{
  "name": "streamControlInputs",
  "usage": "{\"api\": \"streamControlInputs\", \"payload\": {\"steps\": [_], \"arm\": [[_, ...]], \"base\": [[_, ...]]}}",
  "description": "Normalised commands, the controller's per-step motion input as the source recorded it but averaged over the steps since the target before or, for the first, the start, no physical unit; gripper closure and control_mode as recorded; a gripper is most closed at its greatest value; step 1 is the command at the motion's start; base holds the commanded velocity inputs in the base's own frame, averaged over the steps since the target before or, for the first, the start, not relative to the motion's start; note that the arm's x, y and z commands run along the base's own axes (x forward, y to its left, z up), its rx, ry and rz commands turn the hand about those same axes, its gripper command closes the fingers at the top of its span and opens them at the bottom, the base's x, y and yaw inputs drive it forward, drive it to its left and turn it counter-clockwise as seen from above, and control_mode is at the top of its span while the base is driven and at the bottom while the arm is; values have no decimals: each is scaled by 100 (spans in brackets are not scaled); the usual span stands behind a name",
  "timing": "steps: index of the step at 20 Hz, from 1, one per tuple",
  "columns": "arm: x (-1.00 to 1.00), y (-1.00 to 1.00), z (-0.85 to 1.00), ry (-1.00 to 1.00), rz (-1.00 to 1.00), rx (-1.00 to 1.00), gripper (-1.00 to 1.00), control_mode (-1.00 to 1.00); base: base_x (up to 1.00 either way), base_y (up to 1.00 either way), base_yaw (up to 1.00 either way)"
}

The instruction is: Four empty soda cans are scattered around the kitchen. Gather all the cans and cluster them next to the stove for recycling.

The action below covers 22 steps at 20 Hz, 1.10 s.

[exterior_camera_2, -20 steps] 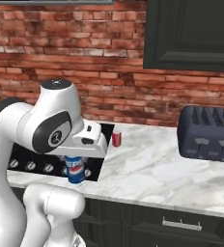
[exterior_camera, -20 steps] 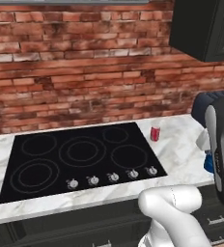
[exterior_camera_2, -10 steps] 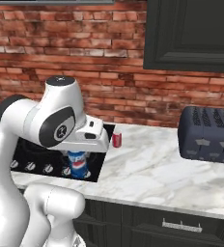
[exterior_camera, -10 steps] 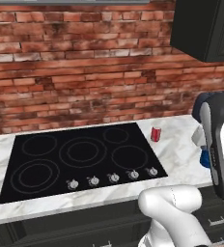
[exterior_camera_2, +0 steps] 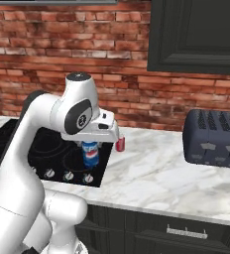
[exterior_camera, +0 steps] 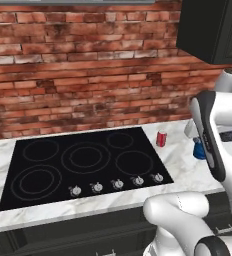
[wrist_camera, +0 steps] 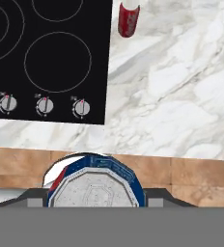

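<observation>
My gripper (exterior_camera_2: 90, 147) is shut on a blue soda can (exterior_camera_2: 90, 155) with a white-red logo, holding it upright in the air over the front right corner of the stove (exterior_camera_2: 47, 149). The hand view looks down on the can's silver top (wrist_camera: 93, 189) between the fingers. A red soda can (exterior_camera_2: 120, 144) stands on the marble just right of the black cooktop (exterior_camera: 83, 165), near its back corner. It also shows as a red can (exterior_camera: 161, 138) in the left base view and as a red can (wrist_camera: 128, 18) in the hand view. Part of the blue can (exterior_camera: 199, 149) peeks out beside my arm.
A dark toaster (exterior_camera_2: 213, 139) sits on the counter (exterior_camera_2: 156, 173) to the right. A black upper cabinet (exterior_camera_2: 196, 34) hangs above it, against the brick wall. Silver knobs (wrist_camera: 44, 105) line the stove's front edge. Terracotta floor (wrist_camera: 191, 171) lies beyond the counter's front.
The arm has carried the blue can upward and closer to the red can by the stove's right edge. The grip has stayed the same.
</observation>
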Motion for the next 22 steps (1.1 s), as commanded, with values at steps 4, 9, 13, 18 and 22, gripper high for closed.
{"api": "streamControlInputs", "payload": {"steps": [4,9,13,18,22], "arm": [[55,-1,-27,-1,0,0,100,-100],[44,0,-30,-2,0,0,100,-100],[41,0,-26,-3,0,0,100,-100],[37,0,-7,0,0,0,100,-100],[39,0,-18,0,0,0,100,-100]], "base": [[0,0,0],[0,0,0],[0,0,0],[0,0,0],[0,0,0]]}}
